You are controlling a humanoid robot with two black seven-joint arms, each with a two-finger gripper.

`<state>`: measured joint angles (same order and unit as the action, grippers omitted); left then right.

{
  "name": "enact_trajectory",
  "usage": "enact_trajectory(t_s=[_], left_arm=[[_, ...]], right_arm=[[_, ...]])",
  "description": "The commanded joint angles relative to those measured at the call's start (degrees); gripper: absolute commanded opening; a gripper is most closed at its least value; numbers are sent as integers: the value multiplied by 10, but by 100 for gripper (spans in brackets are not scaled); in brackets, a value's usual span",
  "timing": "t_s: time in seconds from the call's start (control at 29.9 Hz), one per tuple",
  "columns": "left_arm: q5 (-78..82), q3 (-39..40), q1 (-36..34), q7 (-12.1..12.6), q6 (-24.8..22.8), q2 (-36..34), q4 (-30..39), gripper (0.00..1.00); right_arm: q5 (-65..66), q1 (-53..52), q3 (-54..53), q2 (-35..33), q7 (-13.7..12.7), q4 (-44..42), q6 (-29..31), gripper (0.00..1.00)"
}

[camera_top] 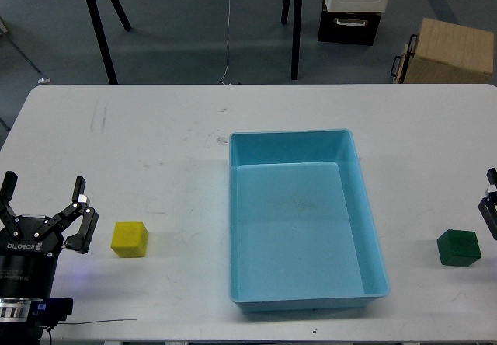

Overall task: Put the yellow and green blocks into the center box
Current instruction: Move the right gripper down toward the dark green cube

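Note:
A yellow block (129,238) rests on the white table at the front left. Just left of it my left gripper (43,199) stands open, fingers spread, nothing between them. A dark green block (458,247) lies at the front right. Only a small dark part of my right gripper (491,205) shows at the frame's right edge, above and right of the green block, and its fingers cannot be told apart. The light-blue center box (291,134) lies in the middle of the table, with nothing inside it.
Beyond the table's far edge stand black tripod legs (293,26), a white-and-black case (353,7) and a tan cardboard box (450,50) on the floor. The table's front edge runs close below the blocks and tray.

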<state>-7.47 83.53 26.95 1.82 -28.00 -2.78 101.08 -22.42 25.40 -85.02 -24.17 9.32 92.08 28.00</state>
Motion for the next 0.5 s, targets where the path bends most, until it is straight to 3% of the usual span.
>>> enact_trajectory(t_s=[0.0, 0.23, 0.37, 0.47], left_arm=[[1, 0, 0, -1, 0, 2, 0, 100], [2, 2, -8, -1, 0, 1, -1, 100], [1, 1, -16, -1, 0, 2, -3, 100], [1, 0, -31, -1, 0, 5, -6, 100]], right_arm=[[0, 4, -6, 6, 3, -1, 0, 100], [33, -38, -16, -47, 2, 4, -2, 100], [117, -138, 25, -151, -1, 0, -112, 100], [139, -233, 105, -244, -5, -4, -148, 100]])
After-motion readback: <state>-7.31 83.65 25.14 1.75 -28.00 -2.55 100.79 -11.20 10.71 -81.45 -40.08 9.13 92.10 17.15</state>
